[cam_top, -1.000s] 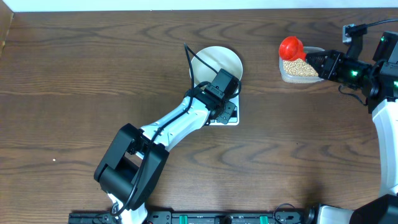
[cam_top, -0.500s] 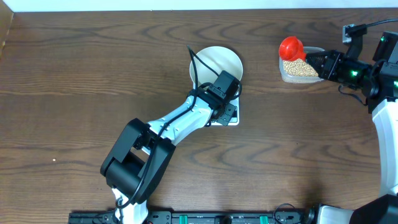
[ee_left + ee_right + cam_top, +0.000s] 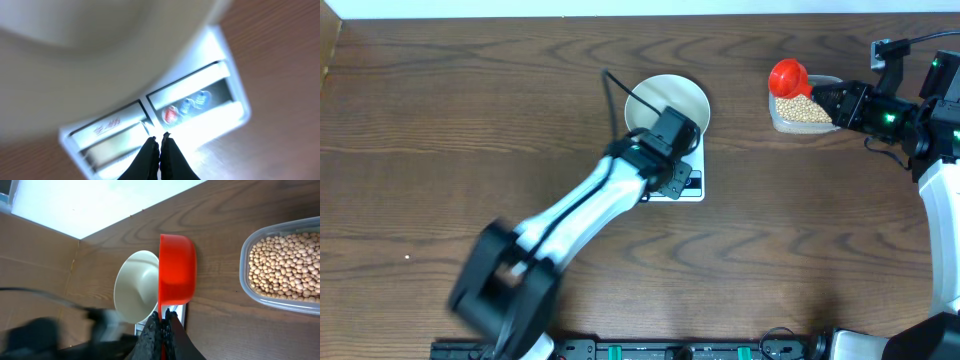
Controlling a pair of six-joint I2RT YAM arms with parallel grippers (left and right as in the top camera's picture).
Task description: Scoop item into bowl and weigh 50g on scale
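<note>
Left tool (image 3: 160, 139): closed, empty, tips over small white rectangular digital scale (image 3: 215, 117).
Right tool (image 3: 162, 320): clamped on red plastic scoop (image 3: 177, 270).

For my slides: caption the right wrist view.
The right gripper, shut on the red scoop; white bowl beyond, tub of beans beside.

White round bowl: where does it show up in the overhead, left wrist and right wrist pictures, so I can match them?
Overhead: the round white bowl sits upper centre.
Left wrist: it is a blurred white mass across the top.
Right wrist: it is centre-left, just left of the red plastic scoop.
Shared landmark: the small white rectangular scale under the bowl; the left wrist view shows its display panel, the right wrist view only a sliver.
</note>
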